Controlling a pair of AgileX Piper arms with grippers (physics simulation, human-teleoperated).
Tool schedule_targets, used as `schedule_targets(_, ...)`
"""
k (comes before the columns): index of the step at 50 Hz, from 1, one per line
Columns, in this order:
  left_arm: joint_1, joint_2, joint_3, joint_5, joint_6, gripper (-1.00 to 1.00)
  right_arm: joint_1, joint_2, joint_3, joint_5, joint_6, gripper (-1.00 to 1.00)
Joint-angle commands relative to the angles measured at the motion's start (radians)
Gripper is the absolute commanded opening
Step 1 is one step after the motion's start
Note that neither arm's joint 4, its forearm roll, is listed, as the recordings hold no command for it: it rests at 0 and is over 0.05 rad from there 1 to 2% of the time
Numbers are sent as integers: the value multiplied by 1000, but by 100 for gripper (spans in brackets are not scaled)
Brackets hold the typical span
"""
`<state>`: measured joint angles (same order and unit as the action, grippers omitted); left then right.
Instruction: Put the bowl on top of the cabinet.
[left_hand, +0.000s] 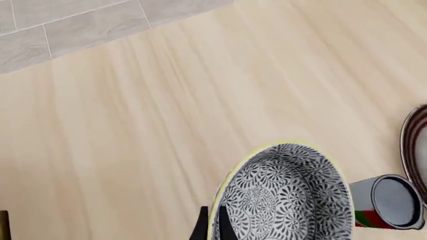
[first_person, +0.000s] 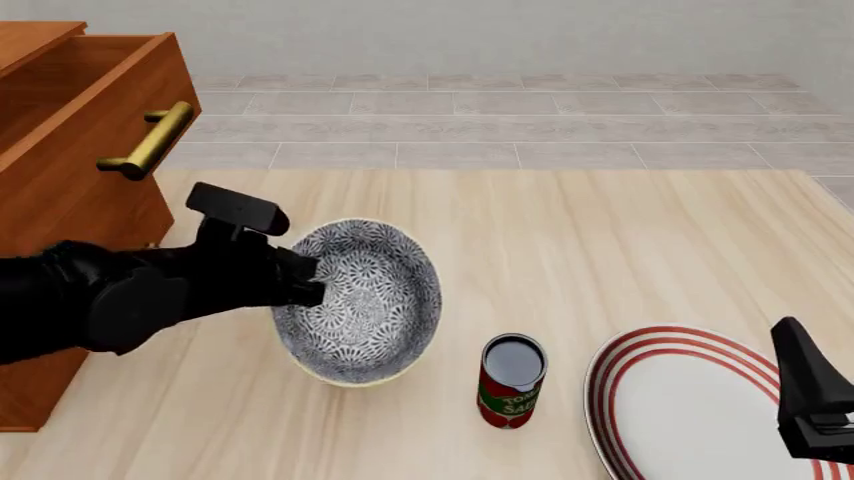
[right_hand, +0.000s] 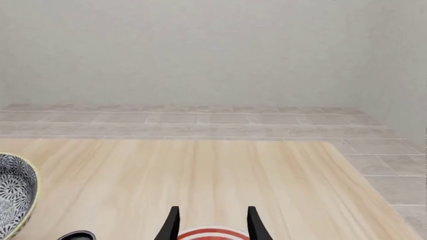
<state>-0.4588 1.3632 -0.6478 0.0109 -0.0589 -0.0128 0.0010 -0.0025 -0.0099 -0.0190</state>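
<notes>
The bowl (first_person: 367, 305) is white with a dense grey-blue floral pattern and a yellowish rim. It is tilted over the table just right of the cabinet (first_person: 67, 190). My left gripper (first_person: 310, 280) is shut on its left rim, one finger inside and one outside. In the left wrist view the bowl (left_hand: 290, 192) fills the lower part, with the left gripper (left_hand: 212, 224) pinching its rim. The cabinet is reddish-brown with a brass handle (first_person: 147, 140), and its top drawer is pulled out. My right gripper (right_hand: 213, 219) is open and holds nothing, hovering over the plate at the near right (first_person: 807, 395).
A tomato sauce can (first_person: 511, 380) stands just right of the bowl. A white plate with red rings (first_person: 681, 400) lies at the near right. The table's far edge meets a grey tiled floor (first_person: 534, 120).
</notes>
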Motion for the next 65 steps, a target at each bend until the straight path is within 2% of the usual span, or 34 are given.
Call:
schedule_targets(1,-23,-168,36,86,-11,-100,-1,0,0,-2,-6,100)
schedule_targets(16,-43,-393,54,239,-46,-100,-3,-1,-3,-2,-13,100)
schedule_targets(30,-17,-488,41,322,-58,-100,-3,-1,-1,-5,-18,100)
schedule_targets(37,12,-515,25,347,-42,-100,7,-1,-2,-6,-46,100)
schedule_targets(48,37,-573,-29,436,-55,-100,11,-1,-1,-5,-58,100)
schedule_targets(54,48,-600,-90,497,-68,-100,11,-1,0,-5,-62,100)
schedule_targets(65,80,-593,-173,544,-78,-100,11,0,0,-3,-64,100)
